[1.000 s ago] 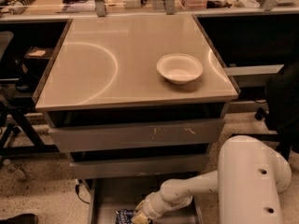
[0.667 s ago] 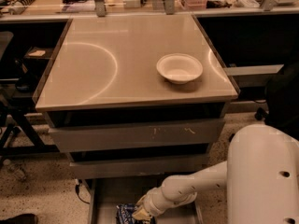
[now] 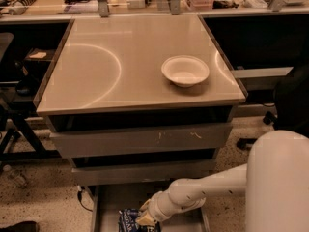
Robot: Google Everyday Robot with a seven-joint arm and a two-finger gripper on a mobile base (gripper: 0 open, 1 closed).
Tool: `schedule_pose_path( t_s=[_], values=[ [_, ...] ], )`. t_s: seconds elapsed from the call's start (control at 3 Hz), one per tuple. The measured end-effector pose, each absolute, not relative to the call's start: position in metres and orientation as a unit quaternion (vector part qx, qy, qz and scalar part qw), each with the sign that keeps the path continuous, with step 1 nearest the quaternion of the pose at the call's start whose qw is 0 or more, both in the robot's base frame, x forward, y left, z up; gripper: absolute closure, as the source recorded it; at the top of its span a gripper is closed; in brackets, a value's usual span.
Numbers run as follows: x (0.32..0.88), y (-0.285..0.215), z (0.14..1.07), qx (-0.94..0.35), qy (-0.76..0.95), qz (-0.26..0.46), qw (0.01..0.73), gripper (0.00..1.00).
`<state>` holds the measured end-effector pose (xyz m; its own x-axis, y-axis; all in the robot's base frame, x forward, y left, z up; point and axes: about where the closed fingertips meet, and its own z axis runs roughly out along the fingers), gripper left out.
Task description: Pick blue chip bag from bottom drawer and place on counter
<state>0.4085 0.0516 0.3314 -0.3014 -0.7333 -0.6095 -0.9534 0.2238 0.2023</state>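
Navy-blue crinkly chip bag [image 3: 127, 219] being lifted out of grey metal bottom drawer [image 3: 110, 203], white-armed gripper [image 3: 145, 220] at its right edge; bag held.

The hand [image 3: 146, 220] sits low in the bottom drawer [image 3: 113, 199], beneath two overhanging drawer fronts [image 3: 140, 140]. The worktop [image 3: 120, 62] offers open room left of the white bowl [image 3: 185, 70].

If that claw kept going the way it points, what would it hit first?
Most likely the bottom drawer itself: the gripper points down-left right at it, though depth is unclear.
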Motion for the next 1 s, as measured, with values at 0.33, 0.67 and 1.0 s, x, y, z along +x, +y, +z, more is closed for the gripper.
schedule_pose_path(
  t_s=[0.33,0.67,1.0],
  values=[
    [0.408,0.056,0.382,-0.56,0.752,0.28,0.205,1.0],
    [0.408,0.067,0.442,-0.585,0.736,0.263,0.219,1.0],
    [0.405,0.082,0.497,-0.617,0.709,0.244,0.239,1.0]
  ],
)
